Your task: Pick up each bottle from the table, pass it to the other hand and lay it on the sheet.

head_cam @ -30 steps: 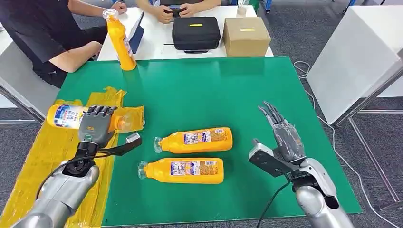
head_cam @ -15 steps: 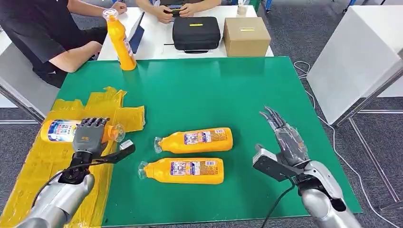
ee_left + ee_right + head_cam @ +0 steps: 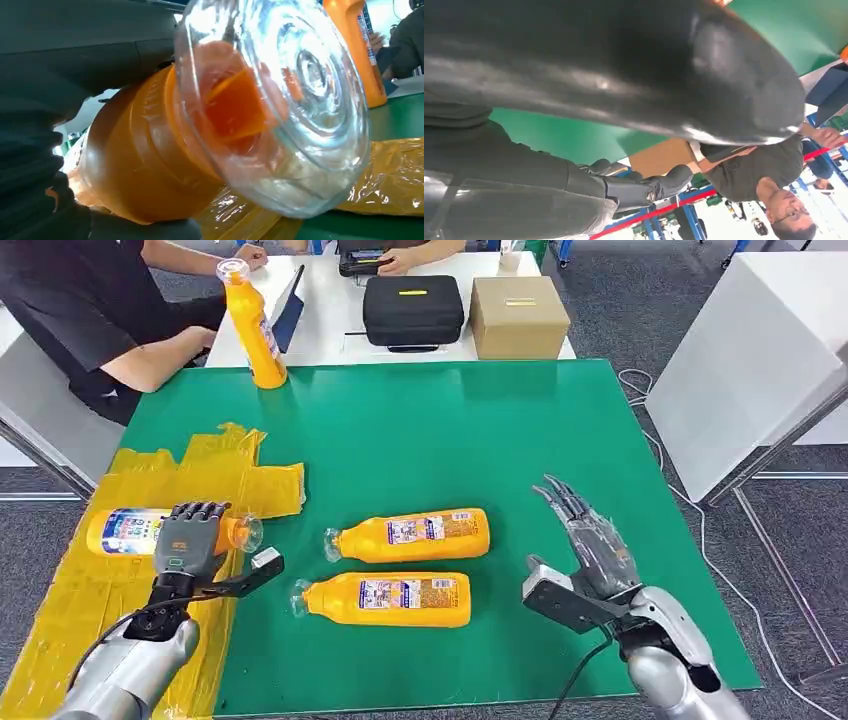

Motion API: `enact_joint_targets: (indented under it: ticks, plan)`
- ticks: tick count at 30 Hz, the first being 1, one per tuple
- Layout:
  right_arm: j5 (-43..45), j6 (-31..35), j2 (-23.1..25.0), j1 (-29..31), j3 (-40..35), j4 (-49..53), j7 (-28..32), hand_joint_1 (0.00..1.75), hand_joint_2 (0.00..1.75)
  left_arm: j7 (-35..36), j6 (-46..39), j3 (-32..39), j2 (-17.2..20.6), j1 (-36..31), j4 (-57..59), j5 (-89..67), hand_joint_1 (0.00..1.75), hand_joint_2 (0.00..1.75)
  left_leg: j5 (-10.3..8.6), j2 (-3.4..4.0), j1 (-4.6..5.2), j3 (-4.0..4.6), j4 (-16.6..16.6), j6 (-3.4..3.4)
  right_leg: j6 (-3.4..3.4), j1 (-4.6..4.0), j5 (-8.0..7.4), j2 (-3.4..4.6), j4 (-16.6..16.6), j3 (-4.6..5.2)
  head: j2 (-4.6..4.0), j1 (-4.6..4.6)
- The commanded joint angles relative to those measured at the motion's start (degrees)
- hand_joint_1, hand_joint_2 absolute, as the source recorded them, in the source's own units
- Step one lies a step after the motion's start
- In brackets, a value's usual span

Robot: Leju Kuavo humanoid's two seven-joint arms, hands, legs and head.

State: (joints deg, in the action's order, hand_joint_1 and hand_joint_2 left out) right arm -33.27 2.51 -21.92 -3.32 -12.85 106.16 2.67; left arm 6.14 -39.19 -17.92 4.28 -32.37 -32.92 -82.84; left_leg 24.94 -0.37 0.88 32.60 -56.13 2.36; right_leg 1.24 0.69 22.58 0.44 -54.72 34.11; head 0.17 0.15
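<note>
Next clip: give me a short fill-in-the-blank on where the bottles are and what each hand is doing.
1. The left hand grips a bottle over the ____ sheet.
2. ____ bottles lie side by side on the green mat between the arms.
3. The right hand holds ____.
4. One bottle stands ____ at the mat's far left corner.

Missing words: yellow; Two; nothing; upright

The left arm rises from the lower left of the head view, its left hand (image 3: 188,538) curled over a bottle (image 3: 125,530), gripping it. At lower right, the right hand (image 3: 590,545) is held flat, fingers (image 3: 562,498) spread and straight, holding nothing.
</note>
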Motion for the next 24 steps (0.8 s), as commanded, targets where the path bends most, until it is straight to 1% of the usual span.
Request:
enact_joint_targets:
  ticks: [1,3,4,5,6,18,20,21,22,23,24]
  plan:
    - [-0.41,-1.13,2.28,4.77,-3.33,-1.0,-2.24,0.0,0.0,-1.81,2.23,0.42,-2.12,-2.21,-0.2,-0.84,1.75,1.75,0.18,0.1,-0.1,-0.23,-0.11,-0.23,-0.07,-0.1,0.12,0.03,-0.04,-0.24,0.0,0.0]
    - [-0.55,-1.09,2.26,4.69,-3.63,-0.89,-2.38,0.0,0.0,-0.58,1.87,-0.94,-2.56,-1.73,-0.95,-2.44,1.75,1.75,0.07,0.03,-0.06,-0.12,-0.02,-0.15,-0.05,-0.06,0.05,-0.04,0.02,-0.13,0.0,0.0]
    - [-0.54,-1.08,2.12,4.95,-3.6,-1.1,-2.35,0.0,0.0,-0.53,2.27,-0.97,-3.03,-1.74,-0.85,-2.34,1.75,1.75,0.13,-0.01,-0.09,-0.23,-0.06,-0.21,-0.07,-0.09,0.12,-0.09,0.0,-0.26,0.0,0.0]
    - [-0.54,-1.08,2.01,5.02,-3.51,-1.19,-2.35,0.0,0.0,-0.51,2.39,-1.06,-3.36,-1.72,-0.81,-2.34,1.75,1.75,0.06,-0.01,-0.05,-0.13,-0.01,-0.14,-0.05,-0.05,0.05,-0.04,0.02,-0.13,0.02,-0.02]
    - [-0.49,-1.12,1.77,5.26,-3.44,-1.7,-2.32,0.0,0.0,-0.53,2.55,-1.05,-3.55,-1.94,-0.71,-2.26,1.75,1.75,0.14,-0.02,-0.08,-0.22,-0.07,-0.21,-0.07,-0.08,0.12,-0.07,-0.01,-0.25,0.0,0.0]
    - [0.35,-1.1,0.96,5.12,-3.4,-2.47,-1.76,0.0,0.0,-0.91,2.89,-1.19,-4.29,-2.27,0.72,-1.93,1.75,1.75,0.07,0.01,-0.05,-0.15,-0.01,-0.15,-0.06,-0.05,0.05,-0.04,0.02,-0.15,0.0,-0.02]
    - [0.55,-1.01,0.67,5.06,-3.1,-2.42,-1.68,0.0,0.0,-0.84,3.03,-1.28,-4.67,-2.29,0.75,-1.97,1.75,1.75,0.27,0.03,-0.15,-0.43,-0.14,-0.33,-0.11,-0.14,0.23,-0.07,-0.05,-0.46,0.0,-0.02]
    - [0.86,-0.97,0.25,4.83,-2.93,-2.21,-1.58,0.0,0.0,-0.5,3.66,-1.34,-4.81,-2.46,0.94,-2.27,1.75,1.75,0.06,0.02,-0.05,-0.13,-0.01,-0.13,-0.04,-0.05,0.04,-0.03,0.03,-0.14,0.0,0.0]
    - [1.07,-0.92,0.14,4.7,-2.93,-2.01,-1.55,0.0,0.0,-0.17,5.01,-1.46,-4.97,-2.75,1.08,-2.5,1.75,1.75,0.15,-0.03,-0.09,-0.25,-0.07,-0.2,-0.06,-0.08,0.13,-0.1,0.0,-0.29,0.0,-0.02]
    - [1.07,-0.92,0.14,4.7,-2.93,-2.01,-1.55,0.0,0.0,-0.17,5.01,-1.46,-4.97,-2.75,1.08,-2.5,0.16,1.75,0.04,-0.02,-0.03,-0.1,-0.01,-0.11,-0.03,-0.02,0.04,-0.06,0.02,-0.1,0.0,0.0]
    - [1.08,-0.91,0.25,4.76,-3.08,-1.95,-1.55,0.0,0.0,0.0,5.82,-1.72,-4.93,-2.98,1.14,-2.9,0.0,1.75,0.13,-0.05,-0.07,-0.22,-0.06,-0.18,-0.05,-0.06,0.12,-0.11,-0.01,-0.25,0.0,-0.02]
